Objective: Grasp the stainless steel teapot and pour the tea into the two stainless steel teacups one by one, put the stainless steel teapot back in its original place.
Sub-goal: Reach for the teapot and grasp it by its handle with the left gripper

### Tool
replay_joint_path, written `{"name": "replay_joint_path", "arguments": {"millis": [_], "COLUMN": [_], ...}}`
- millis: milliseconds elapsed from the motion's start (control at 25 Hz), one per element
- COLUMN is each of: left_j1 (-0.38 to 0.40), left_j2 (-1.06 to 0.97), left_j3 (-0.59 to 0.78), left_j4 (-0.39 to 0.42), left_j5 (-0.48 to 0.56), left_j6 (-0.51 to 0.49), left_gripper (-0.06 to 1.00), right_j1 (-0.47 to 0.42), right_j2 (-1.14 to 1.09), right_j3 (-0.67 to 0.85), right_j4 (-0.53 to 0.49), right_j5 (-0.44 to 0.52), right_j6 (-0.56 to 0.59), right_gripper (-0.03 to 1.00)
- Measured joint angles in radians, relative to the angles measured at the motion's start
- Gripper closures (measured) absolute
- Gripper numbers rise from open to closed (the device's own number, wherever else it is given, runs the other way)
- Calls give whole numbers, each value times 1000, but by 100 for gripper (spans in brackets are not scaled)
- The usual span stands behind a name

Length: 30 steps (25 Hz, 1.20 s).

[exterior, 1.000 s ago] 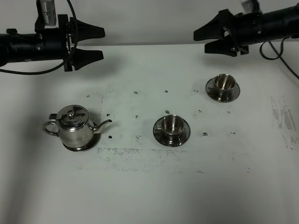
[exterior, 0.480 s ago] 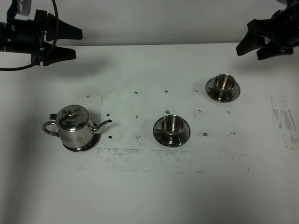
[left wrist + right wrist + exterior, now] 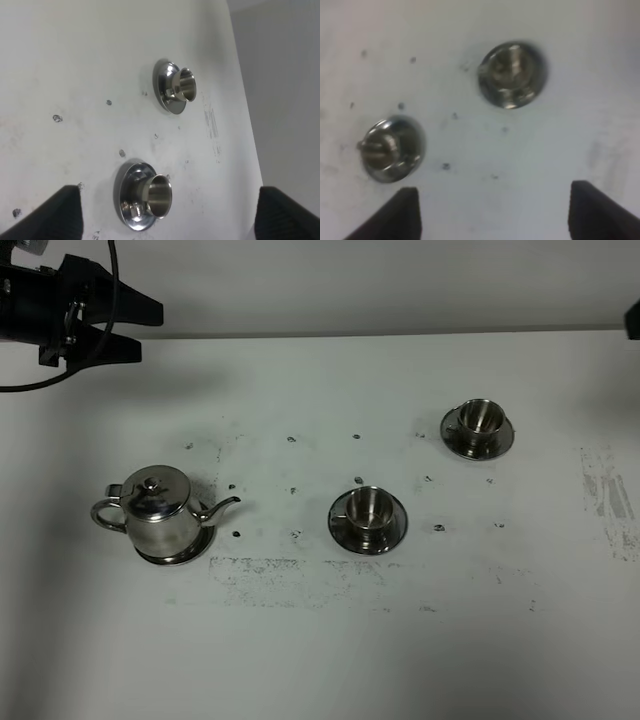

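**A:** The teapot (image 3: 160, 512) is seen upright on its tray (image 3: 178, 559), lid on, spout turned toward the cups. It is clear of both hands.

**B:** And the left hand (image 3: 146, 330)?

**A:** It is held high behind the teapot, well apart from it, at the far edge of the bench (image 3: 320, 640). Its jaws are spread wide and nothing is gripped between them.

**B:** That is borne out from the wrist. Only the two dark fingertips (image 3: 47, 215) are caught at the frame's edge, with both cups in sight between them.

**A:** The nearer cup (image 3: 368, 508) is set on its saucer (image 3: 395, 532) off the teapot's spout side, roughly level with it. The second cup (image 3: 481, 417) is placed on its own saucer (image 3: 500, 443), further from the teapot, beyond the first and toward the back of the bench.

**B:** The right hand (image 3: 492, 212)?

**A:** Only a dark sliver of it is shown from above, at the border, on the far side of both cups from the teapot. From its wrist camera the fingers (image 3: 405, 215) are seen parted wide with nothing pinched. That picture is blurred, and both cups are looked down upon.

**B:** Dark specks (image 3: 293, 438) are scattered over the bench between teapot and cups.
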Motion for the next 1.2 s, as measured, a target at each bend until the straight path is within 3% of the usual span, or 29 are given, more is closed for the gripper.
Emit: {"name": "replay_joint_path", "arguments": {"millis": [200,360,520,760,1200], "left_j1": [0,0,0,0,1], "left_j2": [-7,-7,-8,-8,-9], "left_j3": [0,0,0,0,0], "left_j4": [2,10,12,14,14], "left_j5": [0,0,0,0,0], "left_j6": [0,0,0,0,1], "left_gripper": [27,27,27,27,27], "right_j1": [-2,2,68,168,175], "right_j2": [-271,-446,-597,-804,-1186], "right_j3": [218,342,452,612,798], "right_j4": [-70,-70,-74,-130,-219], "right_j5": [-128,-161,-192,-148,-165], "right_j6": [40,41,33,31,31], "right_gripper": [38,38,38,38,38]}}
